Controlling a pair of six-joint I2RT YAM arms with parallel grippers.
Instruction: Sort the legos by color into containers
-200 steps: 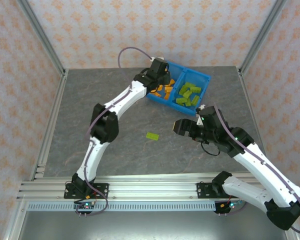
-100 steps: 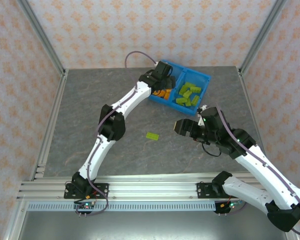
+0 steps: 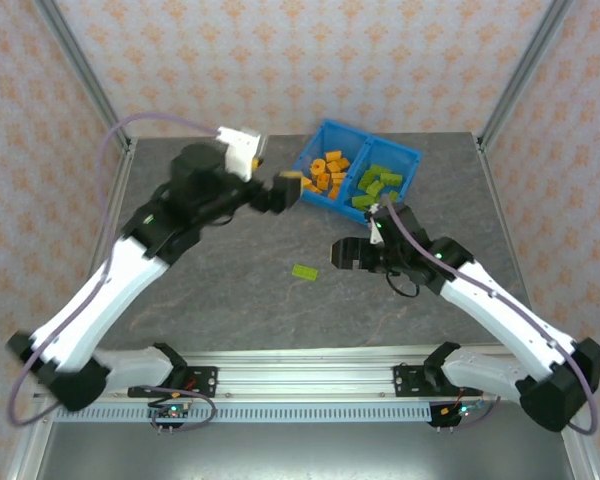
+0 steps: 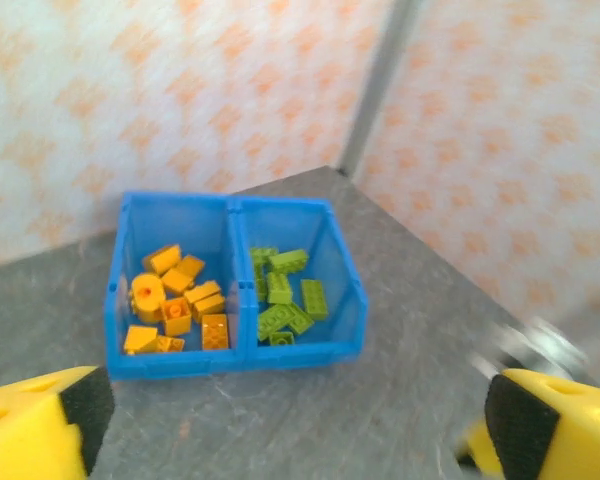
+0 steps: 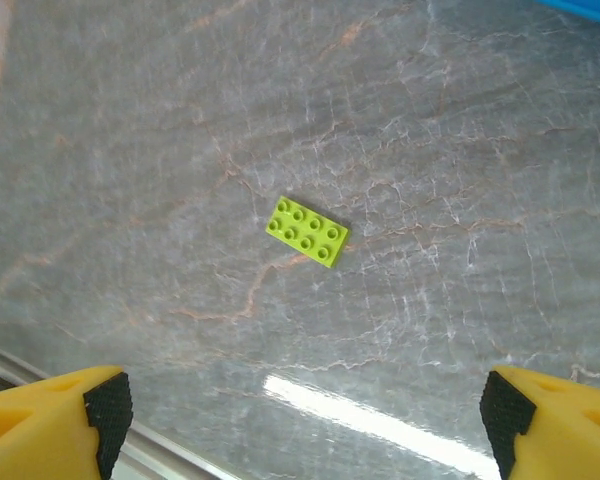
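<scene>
Blue bin (image 4: 235, 355): stands at the upper middle of the overhead view on the grey desk (image 3: 230, 300). Its central divider (image 4: 238, 300) splits it into two compartments, one per colour.
Orange legos (image 4: 175, 305): heaped in the compartment on the left of the left wrist view.
Green legos (image 4: 285, 295): heaped in the compartment on the right of that view, kept apart from the orange by the divider.
Loose green lego (image 5: 306, 231): flat plate, studs up, alone on the desk. It lies below the bin and well apart from it in the overhead view. Judged to be the one piece left to sort.
Left hand (image 3: 285, 190): fingers spread wide with nothing between them. It is raised above the desk just left of the bin, and its camera looks across into both compartments.
Left arm: rises from the lower left of the overhead view, elbow bent, forearm pointing right toward the bin.
Right hand (image 3: 342, 252): fingers wide apart and empty. It sits just right of the loose green lego in the overhead view and faces the desk. The plate lies near the centre of its wrist view, which suggests alignment for a pick.
Right arm: reaches from the lower right toward the centre, wrist turned left.
</scene>
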